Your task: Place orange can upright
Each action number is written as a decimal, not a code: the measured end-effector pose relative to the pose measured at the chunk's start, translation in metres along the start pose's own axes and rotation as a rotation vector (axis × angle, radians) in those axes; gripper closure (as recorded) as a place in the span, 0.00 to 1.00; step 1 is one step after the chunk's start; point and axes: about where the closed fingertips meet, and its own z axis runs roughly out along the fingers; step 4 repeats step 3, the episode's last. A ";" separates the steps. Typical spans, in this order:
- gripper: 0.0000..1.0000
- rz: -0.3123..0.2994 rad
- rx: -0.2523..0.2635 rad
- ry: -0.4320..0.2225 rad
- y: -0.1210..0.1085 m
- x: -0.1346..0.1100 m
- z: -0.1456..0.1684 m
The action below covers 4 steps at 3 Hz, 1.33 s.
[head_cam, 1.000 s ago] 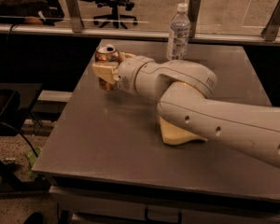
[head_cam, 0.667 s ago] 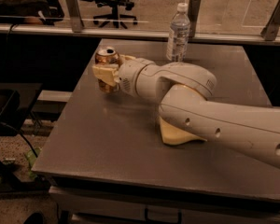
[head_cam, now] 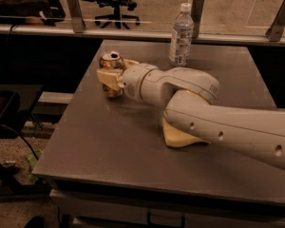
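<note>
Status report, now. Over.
Tool at the table's left side, opening around orange can. Can upright, base on table. Water bottle behind, apart.

It is looking like an office: rolling chairs [head_cam: 115, 4] are sitting behind glass [head_cam: 228, 8], while the gripper [head_cam: 113, 75] is releasing the orange can [head_cam: 110, 61] on a table [head_cam: 133, 165].
</note>
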 end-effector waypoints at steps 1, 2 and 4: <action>0.14 0.001 0.012 -0.005 0.002 -0.006 0.002; 0.00 -0.003 0.014 -0.002 0.000 -0.004 0.002; 0.00 -0.003 0.015 -0.002 0.000 -0.004 0.002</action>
